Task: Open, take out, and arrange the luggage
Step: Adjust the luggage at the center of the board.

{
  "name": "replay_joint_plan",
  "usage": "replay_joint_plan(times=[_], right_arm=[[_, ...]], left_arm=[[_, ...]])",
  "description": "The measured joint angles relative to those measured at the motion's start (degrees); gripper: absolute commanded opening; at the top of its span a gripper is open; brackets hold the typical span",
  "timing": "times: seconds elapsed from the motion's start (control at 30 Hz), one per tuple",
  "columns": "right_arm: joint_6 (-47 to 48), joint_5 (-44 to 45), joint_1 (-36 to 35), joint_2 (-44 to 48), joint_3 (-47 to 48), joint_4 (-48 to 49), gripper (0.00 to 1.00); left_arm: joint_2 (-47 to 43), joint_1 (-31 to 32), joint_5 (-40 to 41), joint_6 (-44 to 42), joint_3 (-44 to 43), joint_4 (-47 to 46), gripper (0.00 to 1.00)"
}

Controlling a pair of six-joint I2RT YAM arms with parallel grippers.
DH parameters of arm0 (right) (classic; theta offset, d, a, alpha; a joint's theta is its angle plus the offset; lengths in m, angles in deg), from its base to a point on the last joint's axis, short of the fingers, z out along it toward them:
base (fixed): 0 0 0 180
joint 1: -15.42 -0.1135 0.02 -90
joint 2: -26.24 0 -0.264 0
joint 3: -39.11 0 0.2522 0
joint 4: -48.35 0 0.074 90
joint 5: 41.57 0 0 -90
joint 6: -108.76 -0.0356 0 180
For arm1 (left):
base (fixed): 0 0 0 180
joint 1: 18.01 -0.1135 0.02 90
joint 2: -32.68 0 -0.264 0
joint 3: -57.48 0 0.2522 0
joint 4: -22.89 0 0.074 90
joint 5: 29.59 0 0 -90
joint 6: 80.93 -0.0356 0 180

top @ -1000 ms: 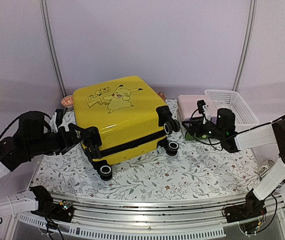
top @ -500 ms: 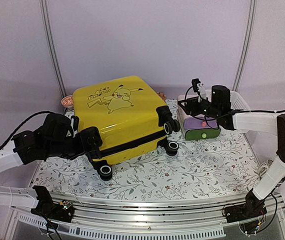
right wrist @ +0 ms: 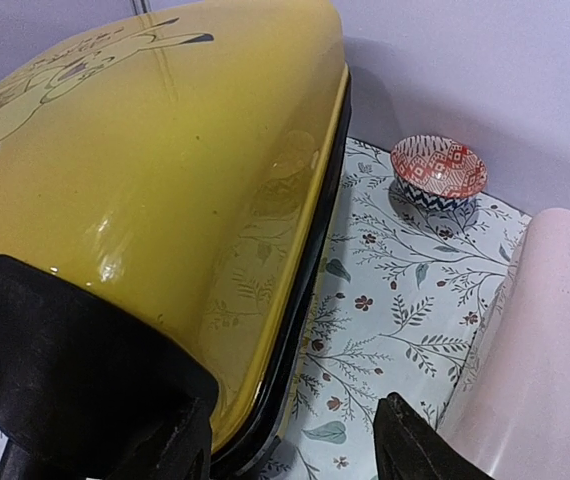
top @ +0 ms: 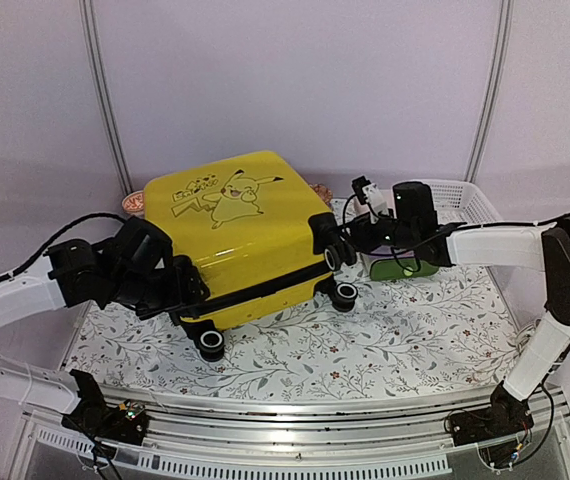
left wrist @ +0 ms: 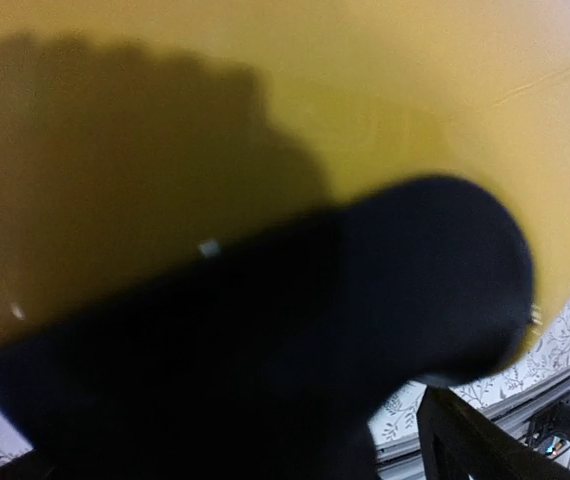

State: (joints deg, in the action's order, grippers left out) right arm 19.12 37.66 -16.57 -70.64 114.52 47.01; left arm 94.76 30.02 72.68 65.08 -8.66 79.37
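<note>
The left gripper (top: pixel 181 287), jaws spread wide, is sitting close against the near-left side of the luggage (top: pixel 245 235). The right gripper (top: pixel 351 240), jaws apart and clamping nothing, is hovering just beside the luggage's right end. The yellow luggage is lying closed and flat, mid-table, on the floral cloth (top: pixel 385 350).

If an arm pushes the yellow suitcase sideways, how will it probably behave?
The luggage probably stays stiff: its shell looks hard. Its gloss suggests a slippery grip. It lies flat with its wheels pointing sideways, so it likely slides, not rolls.
</note>
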Motion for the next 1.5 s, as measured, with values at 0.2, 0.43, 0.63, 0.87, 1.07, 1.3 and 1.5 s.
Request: replay_joint_plan(times=[0.2,0.43,0.63,0.87,1.07,1.3,1.5], right_arm=[[4.3,0.9,-3.8,1.5,-1.6,-0.5,0.59],[10.5,-8.0,-13.1,3.4,-4.3,-2.1,0.6],[12.6,-10.9,-14.8,6.0,-5.0,-1.8,0.61],[12.9,-10.4,-13.5,7.5,-5.0,-0.9,0.61],[10.6,-10.4,-10.8,9.1,-6.9,1.8,0.61],[6.2,-5.9,-9.2,9.3,-7.1,3.6,0.61],[1.9,1.6,-9.0,9.3,-7.0,4.7,0.61]], left_arm=[[-4.2,-9.2,-4.1,-4.7,2.4,3.7,0.74],[-8.2,-17.4,-3.5,-10.3,2.4,9.6,0.78],[-12.7,-21.2,-2.3,-11.7,2.4,11.1,0.83],[-15.7,-29.8,-4.1,-15.8,2.5,11.3,0.83],[-16.4,-35.5,-10.4,-20.2,2.0,10.9,0.91],[-16.2,-38.0,-12.1,-23.6,-4.8,5.7,0.93],[-12.1,-44.3,-13.0,-25.9,-7.8,-0.5,0.95]])
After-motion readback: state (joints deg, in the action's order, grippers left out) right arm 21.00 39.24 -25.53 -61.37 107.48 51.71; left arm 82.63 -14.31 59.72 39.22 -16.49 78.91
